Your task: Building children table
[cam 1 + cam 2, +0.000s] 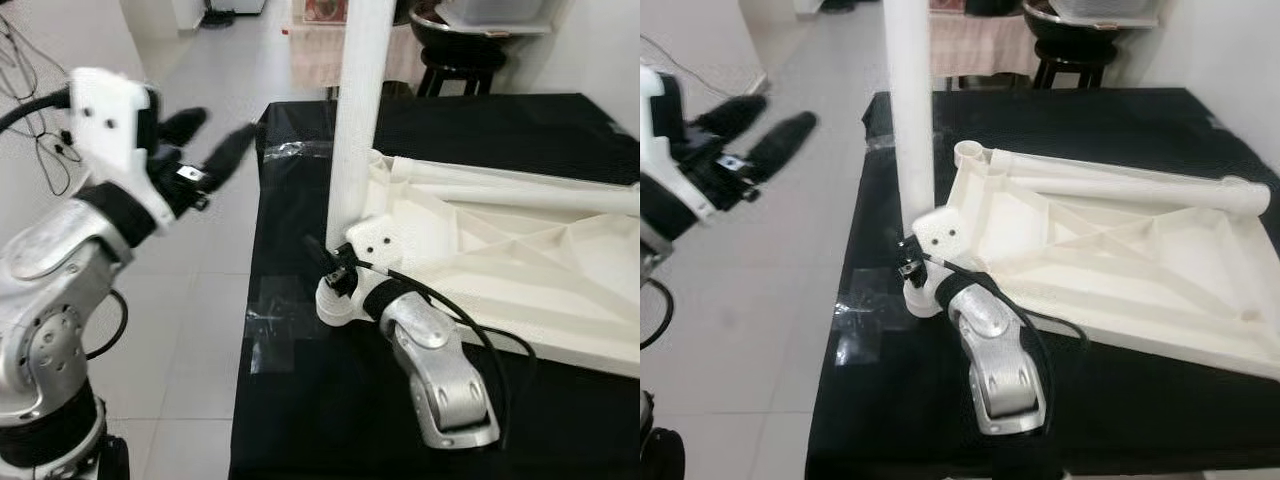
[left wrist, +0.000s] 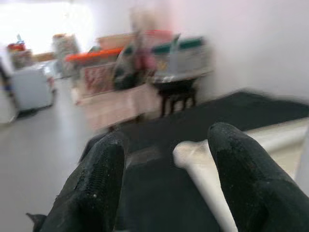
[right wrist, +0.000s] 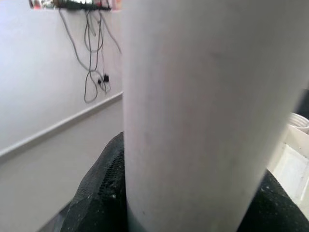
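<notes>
Left eye view: white tabletop (image 1: pixel 520 250) lying upside down on a black cloth (image 1: pixel 330 400), its near-left corner close to the cloth's left edge, one white leg (image 1: pixel 357 110) standing upright in that corner, another leg (image 1: pixel 520 190) lying flat along the far side of the tabletop. Right gripper (image 1: pixel 335 270) down at the foot of the upright leg, silver right arm (image 1: pixel 440 370) stretched over the cloth's near part; fingers mostly hidden behind the leg here. Left gripper (image 1: pixel 205 140) raised over the grey floor (image 1: pixel 210 300) left of the cloth, well apart from the leg, fingers spread with nothing between. Dark stool (image 1: pixel 460 65) beyond the cloth's far edge. Right eye view: same layout, shiny tape patch (image 1: pixel 865 330) on the cloth near its left edge beside the upright leg's foot. Left wrist view: two black fingers (image 2: pixel 96 188) wide apart, blurred; end of the lying leg visible past them on the cloth. Right wrist view: upright leg close up, black fingers (image 3: pixel 99 193) pressed against either side of it, pinching the leg; cables (image 3: pixel 91 58) hanging on the wall behind.
</notes>
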`<state>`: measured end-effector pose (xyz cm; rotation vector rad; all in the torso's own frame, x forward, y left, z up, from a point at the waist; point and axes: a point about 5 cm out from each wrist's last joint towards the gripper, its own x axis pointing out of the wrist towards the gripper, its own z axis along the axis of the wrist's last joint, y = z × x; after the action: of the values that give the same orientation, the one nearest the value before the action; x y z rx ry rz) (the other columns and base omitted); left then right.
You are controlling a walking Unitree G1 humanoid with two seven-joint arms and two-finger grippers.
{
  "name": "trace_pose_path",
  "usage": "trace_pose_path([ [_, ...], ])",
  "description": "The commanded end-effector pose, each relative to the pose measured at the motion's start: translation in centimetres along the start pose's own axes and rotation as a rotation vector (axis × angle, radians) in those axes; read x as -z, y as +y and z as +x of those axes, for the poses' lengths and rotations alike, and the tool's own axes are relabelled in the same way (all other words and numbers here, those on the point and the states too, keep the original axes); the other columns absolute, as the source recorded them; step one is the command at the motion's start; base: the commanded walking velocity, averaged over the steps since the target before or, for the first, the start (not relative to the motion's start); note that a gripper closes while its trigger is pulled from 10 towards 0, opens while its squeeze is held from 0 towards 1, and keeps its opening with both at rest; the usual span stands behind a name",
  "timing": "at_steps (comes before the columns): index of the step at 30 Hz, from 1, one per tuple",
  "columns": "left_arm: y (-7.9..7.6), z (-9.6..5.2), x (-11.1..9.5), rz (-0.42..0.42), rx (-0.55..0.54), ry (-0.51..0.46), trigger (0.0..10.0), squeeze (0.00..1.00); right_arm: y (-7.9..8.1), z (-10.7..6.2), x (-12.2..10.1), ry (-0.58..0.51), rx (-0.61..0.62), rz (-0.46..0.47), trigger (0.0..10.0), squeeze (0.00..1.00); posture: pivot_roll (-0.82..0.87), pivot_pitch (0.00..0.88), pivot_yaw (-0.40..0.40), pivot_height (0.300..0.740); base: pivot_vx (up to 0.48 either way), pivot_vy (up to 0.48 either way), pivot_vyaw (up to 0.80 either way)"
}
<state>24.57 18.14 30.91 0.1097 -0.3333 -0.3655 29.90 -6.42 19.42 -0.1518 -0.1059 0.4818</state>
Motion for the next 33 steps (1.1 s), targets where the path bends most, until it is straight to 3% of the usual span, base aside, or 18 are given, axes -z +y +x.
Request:
trace_pose_path([
  [1, -0.5, -1.3, 3.2, -0.032, -0.036, 0.118, 10.0, 0.00, -2.0, -0.4, 3.4, 0.156, 0.142, -0.022, 0.0, 0.00, 0.09, 0.176, -0.003, 0.740, 0.000, 0.000, 0.00],
  [2, -0.5, -1.3, 3.2, -0.032, -0.036, 0.118, 10.0, 0.00, -2.0, -0.4, 3.4, 0.156, 0.142, -0.022, 0.0, 0.00, 0.09, 0.176, -0.003, 0.740, 0.000, 0.000, 0.00],
  [3, -1.2, -2.4, 5.8, -0.075, -0.031, 0.209, 10.0, 0.00, -2.0, -0.1, 3.3, 0.147, 0.138, -0.012, 0.0, 0.00, 0.09, 0.173, -0.002, 0.740, 0.000, 0.000, 0.00],
  [4, -2.5, -3.6, 8.3, -0.145, 0.005, 0.299, 10.0, 0.00, -1.7, 0.1, 3.0, 0.128, 0.106, 0.006, 10.0, 0.00, 0.07, 0.168, 0.005, 0.740, 0.000, 0.000, 0.00],
  [6, -3.9, -4.8, 10.4, -0.218, 0.046, 0.375, 10.0, 0.00, -1.4, 0.4, 2.7, 0.107, 0.072, 0.027, 10.0, 0.00, 0.07, 0.168, 0.005, 0.740, 0.000, 0.000, 0.00],
  [7, -3.9, -4.8, 10.4, -0.218, 0.046, 0.375, 10.0, 0.00, -1.4, 0.4, 2.7, 0.107, 0.072, 0.027, 10.0, 0.00, 0.07, 0.168, 0.005, 0.740, 0.000, 0.000, 0.00],
  [8, -5.2, -5.3, 11.1, -0.251, 0.112, 0.401, 10.0, 0.00, -1.4, 0.5, 2.1, 0.075, 0.024, 0.063, 10.0, 1.00, 0.07, 0.166, 0.007, 0.740, 0.000, 0.000, 0.00],
  [10, -7.3, -6.1, 11.6, -0.300, 0.238, 0.432, 10.0, 0.00, -1.2, 0.5, 0.8, 0.027, -0.080, 0.131, 10.0, 1.00, 0.06, 0.165, 0.009, 0.740, 0.000, 0.000, 0.00],
  [14, -7.9, -6.5, 11.8, -0.309, 0.274, 0.439, 10.0, 0.00, -1.5, 0.6, 0.2, -0.001, -0.139, 0.156, 10.0, 1.00, 0.07, 0.164, 0.008, 0.740, 0.000, 0.000, 0.00],
  [15, -8.3, -6.7, 12.0, -0.303, 0.299, 0.442, 10.0, 0.00, -1.8, 0.7, -0.2, -0.011, -0.248, 0.148, 10.0, 0.00, 0.07, 0.163, 0.008, 0.740, 0.000, 0.000, 0.00],
  [18, -9.4, -7.3, 12.8, -0.230, 0.393, 0.440, 10.0, 0.00, -2.4, 1.0, -0.8, -0.027, -0.522, 0.098, 10.0, 0.00, 0.06, 0.161, 0.007, 0.740, 0.000, 0.000, 0.00],
  [23, -9.2, -7.5, 13.0, -0.201, 0.421, 0.380, 10.0, 0.00, -2.6, 2.5, -0.5, 0.005, -0.669, 0.008, 10.0, 0.00, 0.08, 0.161, -0.001, 0.740, 0.000, 0.000, 0.00],
  [28, -8.6, -7.4, 13.3, -0.089, 0.405, 0.378, 10.0, 0.00, -2.2, 3.8, -0.2, 0.026, -0.719, -0.024, 10.0, 0.00, 0.09, 0.161, 0.001, 0.740, 0.000, 0.000, 0.00],
  [30, -7.5, -7.2, 13.4, 0.008, 0.335, 0.370, 10.0, 0.00, -1.9, 4.6, -0.4, 0.020, -0.745, 0.003, 10.0, 0.00, 0.10, 0.162, -0.005, 0.740, 0.000, 0.000, 0.00],
  [31, -7.5, -7.2, 13.4, 0.008, 0.335, 0.370, 10.0, 0.00, -1.9, 4.6, -0.4, 0.020, -0.745, 0.003, 10.0, 0.00, 0.10, 0.162, -0.005, 0.740, 0.000, 0.000, 0.00],
  [32, -6.4, -7.3, 13.4, 0.074, 0.263, 0.364, 10.0, 0.00, -1.8, 5.5, -0.5, 0.013, -0.737, 0.031, 10.0, 0.00, 0.11, 0.165, -0.011, 0.740, 0.000, 0.000, 0.00],
  [33, -6.4, -7.3, 13.4, 0.074, 0.263, 0.364, 10.0, 0.00, -1.8, 5.5, -0.5, 0.013, -0.737, 0.031, 10.0, 0.00, 0.11, 0.165, -0.011, 0.740, 0.000, 0.000, 0.00],
])
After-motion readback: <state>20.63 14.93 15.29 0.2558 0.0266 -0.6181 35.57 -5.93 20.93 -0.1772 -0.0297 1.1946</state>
